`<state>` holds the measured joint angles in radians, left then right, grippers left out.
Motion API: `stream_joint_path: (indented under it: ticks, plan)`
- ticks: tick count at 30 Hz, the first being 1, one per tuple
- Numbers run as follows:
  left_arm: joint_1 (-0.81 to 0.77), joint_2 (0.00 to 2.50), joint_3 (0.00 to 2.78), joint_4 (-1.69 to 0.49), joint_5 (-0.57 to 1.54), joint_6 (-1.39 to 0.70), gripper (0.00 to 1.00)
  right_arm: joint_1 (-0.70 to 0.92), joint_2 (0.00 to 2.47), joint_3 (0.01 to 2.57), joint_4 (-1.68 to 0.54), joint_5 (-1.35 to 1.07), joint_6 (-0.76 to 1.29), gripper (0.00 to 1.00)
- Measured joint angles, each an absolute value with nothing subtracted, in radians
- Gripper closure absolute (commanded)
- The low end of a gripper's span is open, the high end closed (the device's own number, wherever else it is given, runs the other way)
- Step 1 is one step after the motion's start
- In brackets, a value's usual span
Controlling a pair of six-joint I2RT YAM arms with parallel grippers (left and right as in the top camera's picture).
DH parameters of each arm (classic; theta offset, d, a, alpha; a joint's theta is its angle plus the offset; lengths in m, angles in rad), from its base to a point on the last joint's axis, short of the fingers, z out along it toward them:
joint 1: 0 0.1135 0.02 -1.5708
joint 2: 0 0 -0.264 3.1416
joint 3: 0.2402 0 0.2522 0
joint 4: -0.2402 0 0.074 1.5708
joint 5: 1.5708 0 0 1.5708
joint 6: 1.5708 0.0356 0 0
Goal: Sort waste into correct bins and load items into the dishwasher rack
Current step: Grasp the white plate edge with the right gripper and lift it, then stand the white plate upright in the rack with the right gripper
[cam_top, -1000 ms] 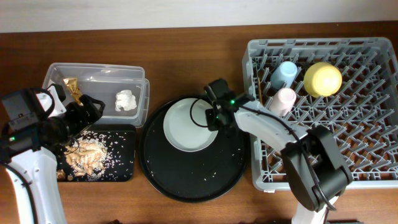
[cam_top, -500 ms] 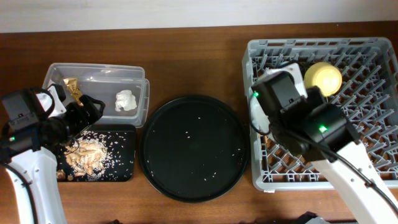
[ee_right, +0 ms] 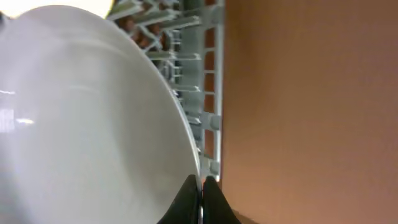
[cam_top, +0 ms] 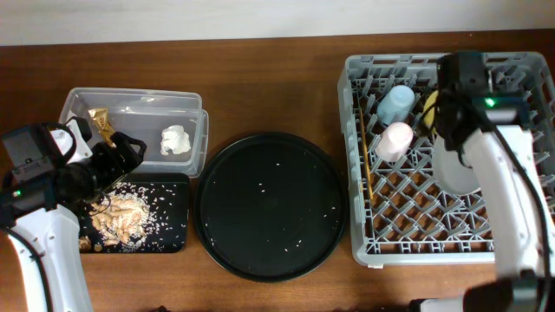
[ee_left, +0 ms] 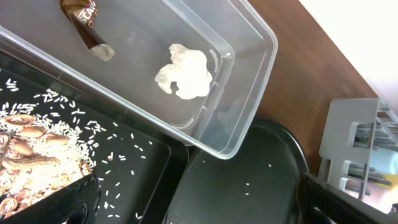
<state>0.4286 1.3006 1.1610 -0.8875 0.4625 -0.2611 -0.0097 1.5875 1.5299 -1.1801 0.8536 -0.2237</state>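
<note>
- Step in hand: right claw (ee_right: 201,194), pinching the plate (ee_right: 81,124) by its rim, holds it above the rack (cam_top: 408,212).
- Next: seat plate upright in rack, then release.
- Left claw (cam_top: 120,160) spread, apparently idle.

**Waste in the bins, cups racked, plate held over the rack**

The large grey dishwasher rack (cam_top: 408,208) sits at the table's right. In its far-left part the light blue cup (cam_top: 396,104) and the pink cup (cam_top: 393,140) rest just beside each other. The yellow bowl (cam_top: 430,108), partly hidden, is beside the blue cup. Two wooden chopsticks (cam_top: 368,169) lie along the rack's left wall. The pale grey-green plate (cam_top: 453,169) is tilted on edge over the rack's middle, its rim pinched in the right end effector (ee_right: 200,190).

At the left, the clear tub (cam_top: 130,100) holds the white tissue wad (cam_top: 174,140) and the brown-gold wrapper (cam_top: 101,120), well apart. The flat black tray (cam_top: 172,221) just beside it carries beige food scraps (cam_top: 120,217) and scattered crumbs.
</note>
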Motion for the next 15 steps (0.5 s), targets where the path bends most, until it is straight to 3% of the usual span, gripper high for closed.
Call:
stream_joint_path:
  ticks: [8, 9, 10, 11, 13, 15]
  plan:
    - [0.429, 1.301, 1.161, -0.887, 0.463, -0.261, 0.01, 0.015, 1.663, 1.530, -1.062, 0.744, -0.265, 0.94]
    - [0.429, 1.301, 1.161, -0.887, 0.463, -0.261, 0.01, 0.015, 1.663, 1.530, -1.046, 0.696, -0.266, 0.73]
    - [0.429, 1.301, 1.161, -0.887, 0.463, -0.261, 0.01, 0.015, 1.663, 1.530, -1.041, 0.657, -0.266, 0.63]
    - [0.429, 1.301, 1.161, -0.887, 0.463, -0.261, 0.01, 0.015, 1.663, 1.530, -1.039, 0.625, -0.265, 0.57]
    - [0.429, 1.301, 1.161, -0.887, 0.463, -0.261, 0.01, 0.015, 1.663, 1.530, -1.039, 0.591, -0.266, 0.37]
    - [0.429, 1.301, 1.161, -0.887, 0.463, -0.261, 0.01, 0.015, 1.663, 1.530, -1.038, 0.571, -0.267, 0.29]
